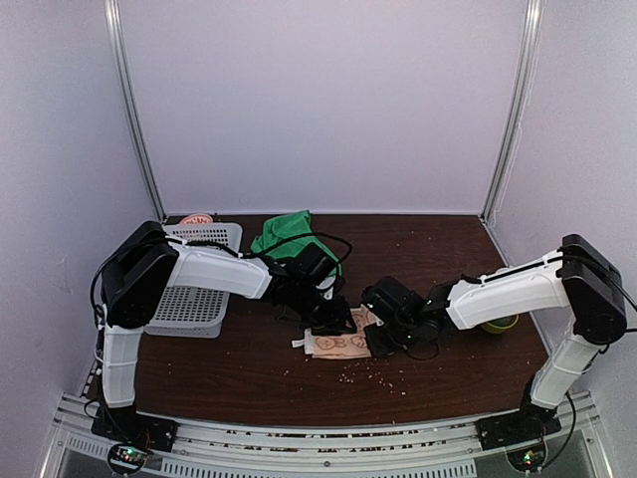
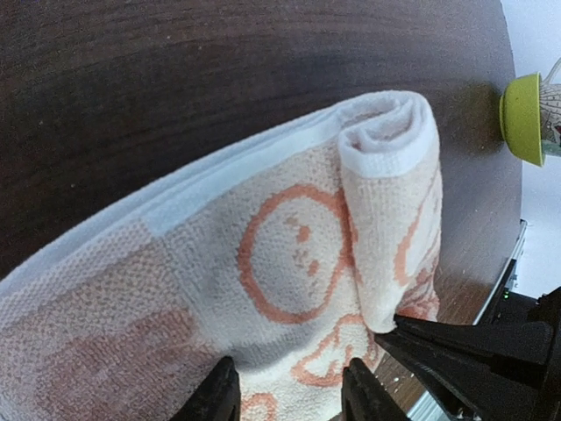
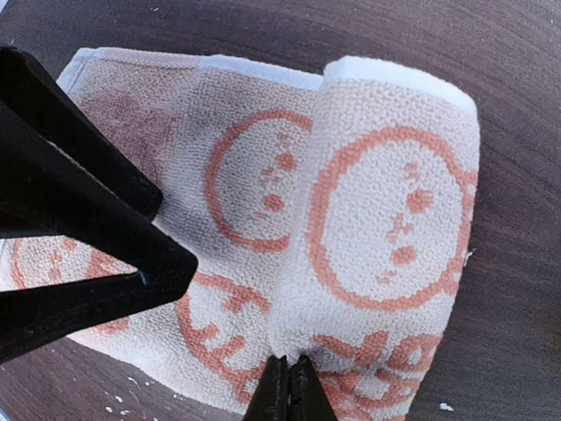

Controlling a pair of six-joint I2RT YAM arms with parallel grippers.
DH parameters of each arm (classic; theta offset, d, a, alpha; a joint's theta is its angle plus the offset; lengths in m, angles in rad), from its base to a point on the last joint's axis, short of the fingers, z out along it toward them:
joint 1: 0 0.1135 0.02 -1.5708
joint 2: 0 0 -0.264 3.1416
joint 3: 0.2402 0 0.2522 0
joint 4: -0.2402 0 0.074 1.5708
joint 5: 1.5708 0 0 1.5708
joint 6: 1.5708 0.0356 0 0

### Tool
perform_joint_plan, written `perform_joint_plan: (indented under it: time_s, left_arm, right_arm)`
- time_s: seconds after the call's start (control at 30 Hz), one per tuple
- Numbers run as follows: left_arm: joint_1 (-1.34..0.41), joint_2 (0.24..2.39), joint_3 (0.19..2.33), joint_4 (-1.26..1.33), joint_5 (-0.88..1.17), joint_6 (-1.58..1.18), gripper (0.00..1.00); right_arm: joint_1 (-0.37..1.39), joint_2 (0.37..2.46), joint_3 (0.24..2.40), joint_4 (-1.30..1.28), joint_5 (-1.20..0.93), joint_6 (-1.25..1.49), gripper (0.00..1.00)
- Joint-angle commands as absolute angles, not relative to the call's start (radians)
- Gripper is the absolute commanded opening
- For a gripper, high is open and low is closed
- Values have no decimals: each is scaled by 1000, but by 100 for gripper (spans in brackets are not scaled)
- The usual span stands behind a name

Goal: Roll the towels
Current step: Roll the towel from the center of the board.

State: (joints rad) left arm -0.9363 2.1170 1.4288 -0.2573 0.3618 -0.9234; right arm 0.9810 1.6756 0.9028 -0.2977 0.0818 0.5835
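The small pinkish-beige towel with orange cartoon faces lies on the dark table, its right end turned over into a short roll. My right gripper is shut, pinching the near edge of that roll. My left gripper stands open, its two fingertips resting on the flat part of the same towel just left of the roll. In the top view the left gripper and the right gripper meet over the cloth. The green towel lies crumpled at the back, behind the left arm.
A grey plastic basket sits at the left of the table, with a pink object behind it. A yellow-green cup stands beside the right arm, also in the left wrist view. Crumbs dot the table's front.
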Motion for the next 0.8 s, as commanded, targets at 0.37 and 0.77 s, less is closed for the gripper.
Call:
perform_joint_plan:
  time_s: [0.37, 0.77]
  left_arm:
    - [-941, 2019, 1440, -167, 443, -1012, 38]
    - [-918, 2102, 1512, -123, 487, -1060, 19]
  right_arm:
    - [950, 1682, 814, -195, 12, 640, 11]
    - [936, 1674, 788, -170, 1, 648, 9]
